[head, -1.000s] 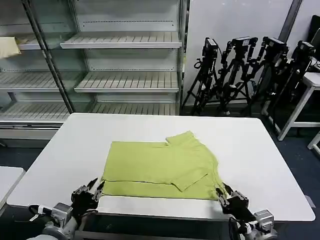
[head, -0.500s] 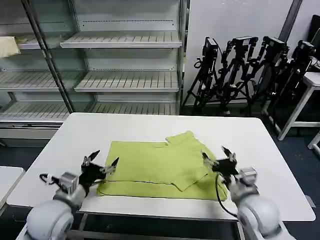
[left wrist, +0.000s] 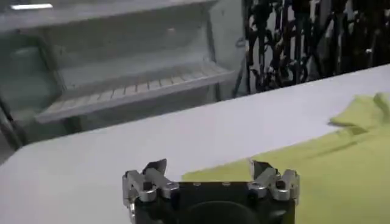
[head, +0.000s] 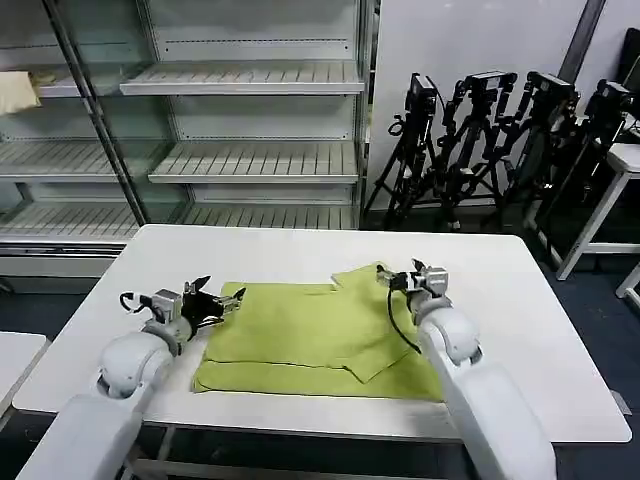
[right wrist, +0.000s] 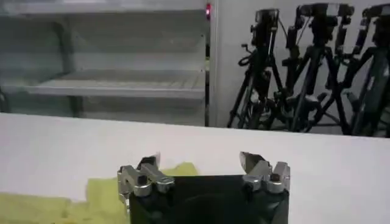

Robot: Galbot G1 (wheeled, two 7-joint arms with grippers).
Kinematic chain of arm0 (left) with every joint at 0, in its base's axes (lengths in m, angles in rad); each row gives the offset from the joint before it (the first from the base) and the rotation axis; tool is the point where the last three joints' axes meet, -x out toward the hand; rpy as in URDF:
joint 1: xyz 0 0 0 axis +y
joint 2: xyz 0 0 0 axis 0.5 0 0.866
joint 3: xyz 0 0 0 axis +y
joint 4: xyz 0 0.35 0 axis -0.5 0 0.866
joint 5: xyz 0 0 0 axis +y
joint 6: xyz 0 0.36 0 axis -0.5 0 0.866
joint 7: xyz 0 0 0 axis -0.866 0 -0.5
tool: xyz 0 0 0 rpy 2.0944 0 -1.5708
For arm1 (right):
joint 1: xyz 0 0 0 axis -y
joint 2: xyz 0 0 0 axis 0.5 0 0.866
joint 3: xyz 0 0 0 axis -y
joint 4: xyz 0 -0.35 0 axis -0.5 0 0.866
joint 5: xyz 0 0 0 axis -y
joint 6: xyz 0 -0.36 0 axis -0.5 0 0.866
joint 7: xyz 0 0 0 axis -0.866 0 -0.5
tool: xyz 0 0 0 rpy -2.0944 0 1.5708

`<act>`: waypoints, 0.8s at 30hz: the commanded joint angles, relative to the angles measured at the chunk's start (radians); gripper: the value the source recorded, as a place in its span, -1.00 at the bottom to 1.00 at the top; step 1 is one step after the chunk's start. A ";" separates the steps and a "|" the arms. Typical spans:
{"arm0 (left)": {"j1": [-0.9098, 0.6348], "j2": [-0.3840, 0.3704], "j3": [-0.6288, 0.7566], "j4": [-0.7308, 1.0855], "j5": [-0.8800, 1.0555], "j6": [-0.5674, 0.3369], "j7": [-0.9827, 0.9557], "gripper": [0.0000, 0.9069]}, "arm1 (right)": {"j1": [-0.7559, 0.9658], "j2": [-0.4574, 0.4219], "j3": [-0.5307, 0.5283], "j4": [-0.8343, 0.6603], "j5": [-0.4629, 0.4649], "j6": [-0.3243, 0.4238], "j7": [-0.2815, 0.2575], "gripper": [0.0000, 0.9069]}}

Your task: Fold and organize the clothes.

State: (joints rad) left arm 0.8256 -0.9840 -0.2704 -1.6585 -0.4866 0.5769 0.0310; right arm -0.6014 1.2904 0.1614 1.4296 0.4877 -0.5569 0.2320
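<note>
The T-shirt (head: 320,340) was a bright yellow-green. It lay flat in the middle of the white table (head: 520,330), closer to the front edge than the back. It looked like soft cotton. It was partly folded, so it made a wide, almost square shape. One short sleeve lay folded across the top and made a slanted flap near the right side. The other sleeve poked out at the back right corner like a little bump. The front edge showed two layers, one on top of the other. There were a few soft wrinkles, but most of the cloth was smooth.

The left gripper (head: 213,302) hung just above the back left corner of the T-shirt. Its thin metal fingers (left wrist: 155,171) were spread wide, with nothing between them. The right gripper (head: 410,277) was over the back right corner, by the sleeve bump. Its fingers (right wrist: 253,163) were wide apart too, and held nothing.

The table top was smooth and plain. Behind it stood metal shelves (head: 240,90) with ridged boards. A pale cloth (head: 15,92) sat on one shelf at the far left. Black tripods (head: 500,150) stood by the wall on the right.
</note>
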 commanded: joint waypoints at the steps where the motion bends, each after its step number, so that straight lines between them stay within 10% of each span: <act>1: -0.147 -0.024 0.065 0.239 -0.016 0.000 0.033 1.00 | 0.108 0.037 -0.034 -0.187 -0.008 0.001 -0.004 1.00; 13: -0.141 -0.028 0.055 0.239 -0.017 0.001 0.026 1.00 | 0.104 0.057 -0.053 -0.197 0.027 -0.016 -0.003 1.00; 14: -0.139 -0.029 0.054 0.237 -0.017 0.001 0.026 0.78 | 0.105 0.058 -0.050 -0.199 0.027 -0.016 -0.003 0.62; 15: -0.137 -0.031 0.055 0.233 -0.016 0.002 0.025 -0.62 | 0.107 0.058 -0.048 -0.202 0.031 -0.016 -0.002 -0.82; 17: -0.137 -0.033 0.053 0.233 -0.013 0.002 0.023 -0.98 | 0.107 0.054 -0.047 -0.200 0.063 -0.020 0.004 -1.00; 24: -0.131 -0.044 0.054 0.229 -0.009 0.002 0.022 -0.98 | 0.093 0.039 -0.054 -0.191 0.122 -0.020 -0.016 -1.00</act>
State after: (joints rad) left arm 0.7040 -1.0205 -0.2233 -1.4487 -0.4984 0.5773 0.0502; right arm -0.5159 1.3312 0.1144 1.2614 0.5605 -0.5704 0.2219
